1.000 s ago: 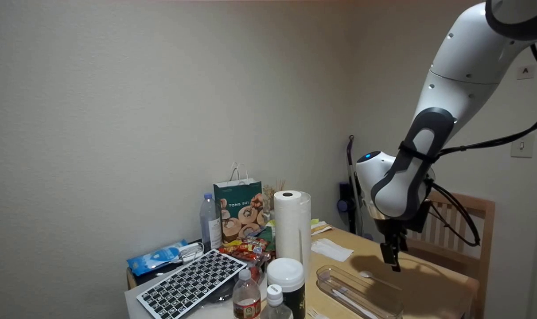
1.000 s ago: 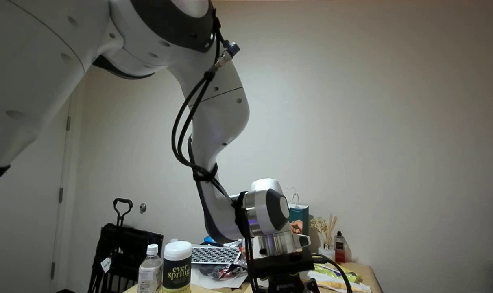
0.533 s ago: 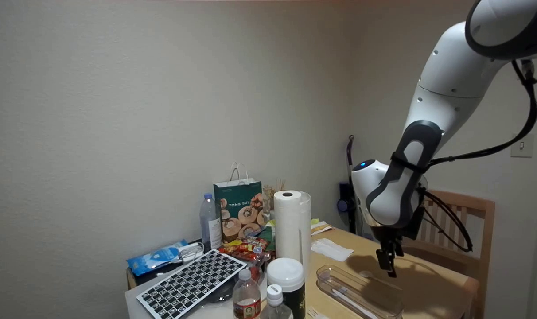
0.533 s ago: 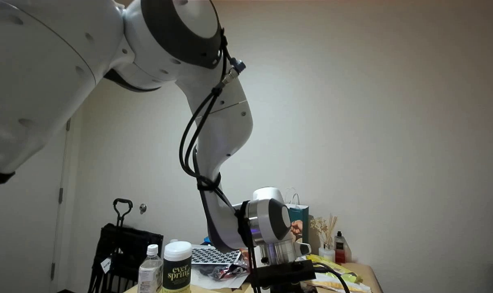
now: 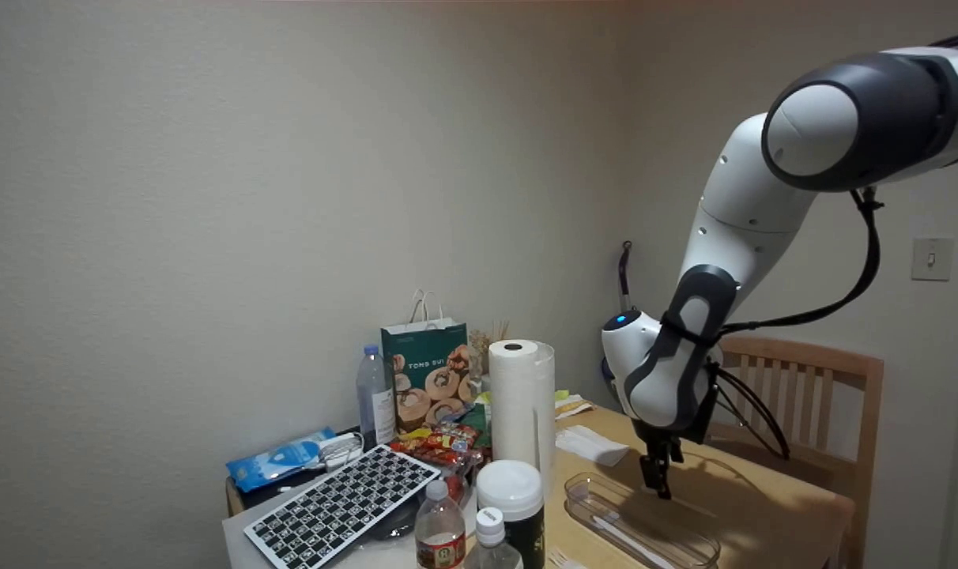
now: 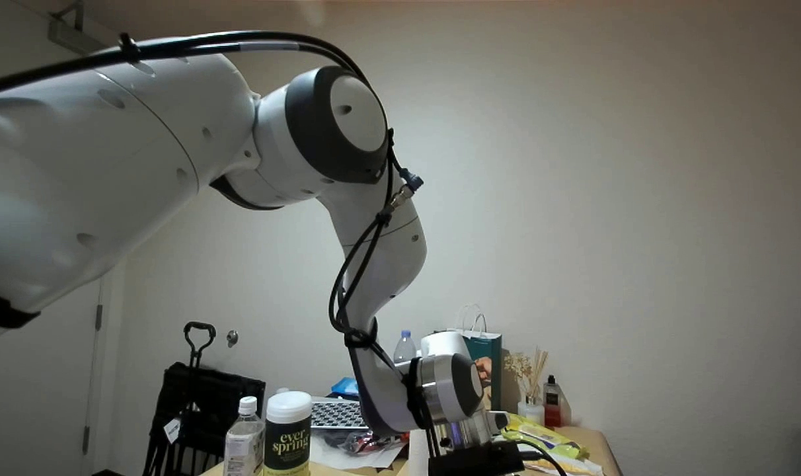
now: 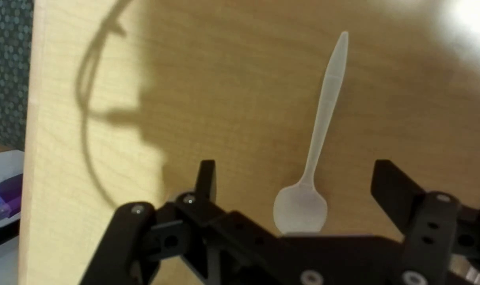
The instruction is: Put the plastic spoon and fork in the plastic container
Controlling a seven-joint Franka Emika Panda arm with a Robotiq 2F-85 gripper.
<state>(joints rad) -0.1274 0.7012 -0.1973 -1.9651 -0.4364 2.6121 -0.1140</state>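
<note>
The white plastic spoon (image 7: 329,95) lies on the wooden table in the wrist view, its bowl towards the gripper and partly hidden behind the gripper body. My gripper (image 7: 294,168) is open and empty above it, with the spoon's neck between the two spread fingertips. In an exterior view the gripper (image 5: 659,488) points down just beyond the clear container (image 5: 580,479); the spoon is mostly hidden there. A long white piece (image 5: 629,541) shows in or through the container; what it is I cannot tell. White fork tines (image 5: 560,558) show at the bottom edge.
A white-lidded jar (image 5: 511,490), bottles (image 5: 439,529) and a paper towel roll (image 5: 514,403) stand beside the container. A napkin (image 5: 592,446) lies behind it. A wooden chair (image 5: 803,395) stands beyond the table. The table edge (image 7: 32,118) shows in the wrist view.
The arm has come down, and in an exterior view the gripper has moved left and lower, nearer the container and over the spoon. The objects on the table have not moved.
</note>
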